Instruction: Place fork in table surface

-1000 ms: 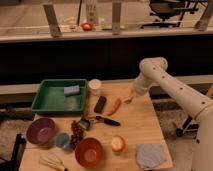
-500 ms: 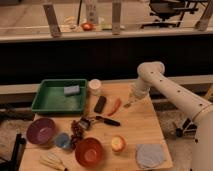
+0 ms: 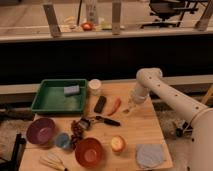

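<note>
The gripper (image 3: 131, 106) hangs low over the bench (image 3: 140, 131), right of the red pepper (image 3: 114, 106).

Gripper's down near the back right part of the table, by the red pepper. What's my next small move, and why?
Probably a short, slow descent straight down. The gripper hangs low over bare table surface just right of the red pepper, so that spot looks free for the fork. I cannot make out the fork itself, so confirm it before releasing.
</note>
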`<state>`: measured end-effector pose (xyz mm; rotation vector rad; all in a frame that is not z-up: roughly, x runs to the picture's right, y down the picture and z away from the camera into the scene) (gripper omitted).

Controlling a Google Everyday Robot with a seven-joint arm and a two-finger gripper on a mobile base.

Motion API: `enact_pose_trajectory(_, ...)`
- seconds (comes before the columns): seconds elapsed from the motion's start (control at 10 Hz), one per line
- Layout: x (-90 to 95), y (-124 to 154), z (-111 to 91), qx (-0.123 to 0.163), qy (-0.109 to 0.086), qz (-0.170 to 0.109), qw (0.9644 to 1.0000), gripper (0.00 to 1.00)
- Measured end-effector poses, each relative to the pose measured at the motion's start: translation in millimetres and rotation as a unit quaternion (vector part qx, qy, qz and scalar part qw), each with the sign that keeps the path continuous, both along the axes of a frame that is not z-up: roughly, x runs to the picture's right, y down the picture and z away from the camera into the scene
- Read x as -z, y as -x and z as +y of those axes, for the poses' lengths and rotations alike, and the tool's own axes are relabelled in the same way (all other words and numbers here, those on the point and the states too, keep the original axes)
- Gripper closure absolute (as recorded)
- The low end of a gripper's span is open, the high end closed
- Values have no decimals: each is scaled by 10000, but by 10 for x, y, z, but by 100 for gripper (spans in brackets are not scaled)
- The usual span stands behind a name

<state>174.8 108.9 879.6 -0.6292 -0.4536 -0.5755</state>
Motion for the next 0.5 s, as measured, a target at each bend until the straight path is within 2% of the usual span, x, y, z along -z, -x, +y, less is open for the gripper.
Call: enact_pose_trajectory(0.5,-78,-45,246,-78,254,2,9996,98)
